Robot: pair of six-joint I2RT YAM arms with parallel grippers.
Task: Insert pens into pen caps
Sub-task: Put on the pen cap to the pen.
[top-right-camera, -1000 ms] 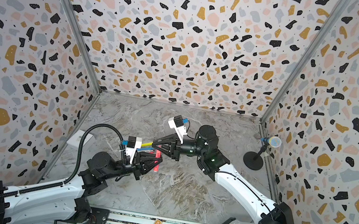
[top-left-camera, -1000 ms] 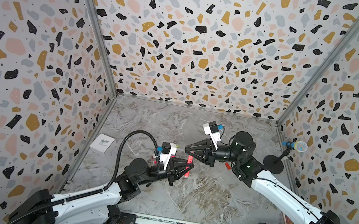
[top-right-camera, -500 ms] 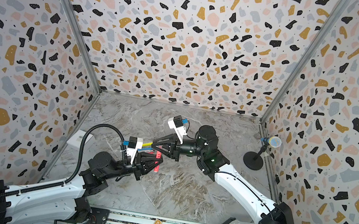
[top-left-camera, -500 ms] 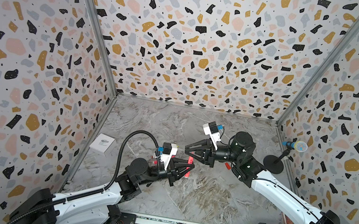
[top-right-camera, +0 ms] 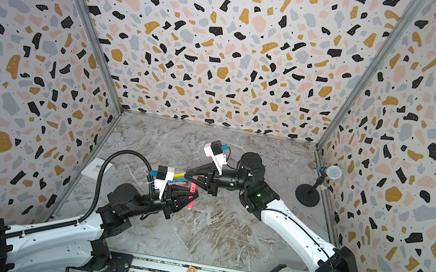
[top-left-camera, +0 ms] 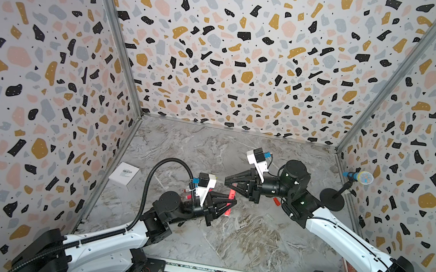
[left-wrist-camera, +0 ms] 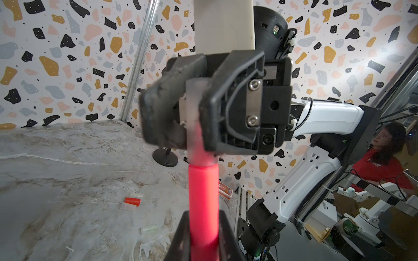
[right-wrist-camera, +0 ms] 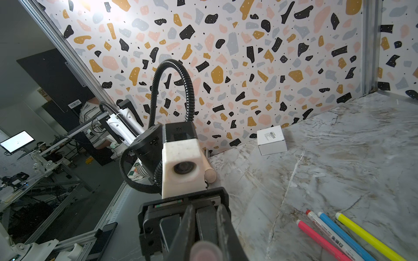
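Pink pen (left-wrist-camera: 203, 198): clamped in left pincer (top-left-camera: 232, 203), jaws shut on barrel, front end inside translucent cap (left-wrist-camera: 195, 140). Cap pinched between closed jaws of right pincer (left-wrist-camera: 193, 108), directly ahead of left pincer. Spare pens (right-wrist-camera: 346, 236) flat on table (right-wrist-camera: 339, 158) near right pincer.

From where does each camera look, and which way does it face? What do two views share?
Top views: high above the front, looking down on the marble table; both arms show, left gripper facing right gripper.
Left wrist: on the left arm, looking along its fingers at the pink pen and the right gripper's translucent cap.
Right wrist: on the right arm, looking past its fingers at the left arm's wrist camera.
Shared: white box, in both top views and the right wrist view.
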